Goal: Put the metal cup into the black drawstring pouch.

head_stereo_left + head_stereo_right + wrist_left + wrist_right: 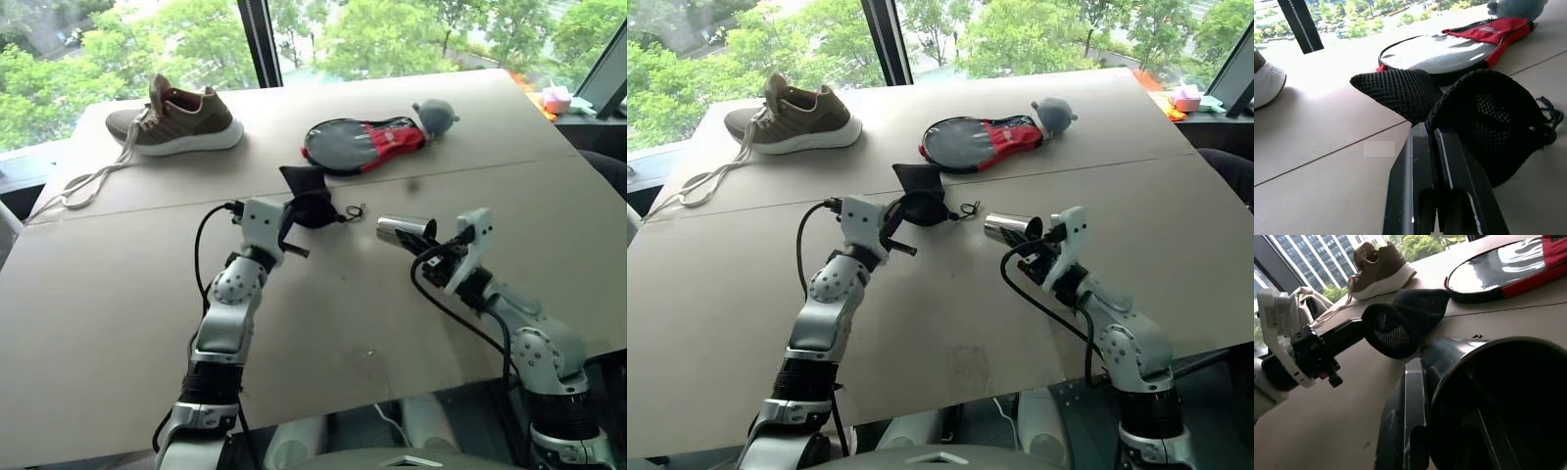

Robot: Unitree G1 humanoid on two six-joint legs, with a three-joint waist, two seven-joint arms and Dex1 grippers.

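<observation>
Holding both task items off the cardboard-covered table (118,294), near frame centre. Left gripper (290,227) has its two fingers pressed fully together, pinching the rim fabric of the black drawstring pouch (312,204); left wrist view shows mesh cloth caught between the fingers (1415,166). Pouch hangs from that pinch, mouth sagging part-open, one corner sticking up toward upper left, cord (350,211) trailing toward the cup. Likely held by the rim so the mouth stays presented for loading.

Right gripper (423,238) is clamped on the metal cup (404,228), one finger inside the wall, one outside, per right wrist view (1410,406). Cup sits just right of centre, near the pouch but apart from it. Long axis roughly level, running left–right across frame; base points left at the pouch, open rim faces back toward the right wrist. Base-first suits insertion, judging by the line-up.

Brown shoe (176,119) upper left, black-and-red paddle case (364,143) upper centre, both untouched.
</observation>
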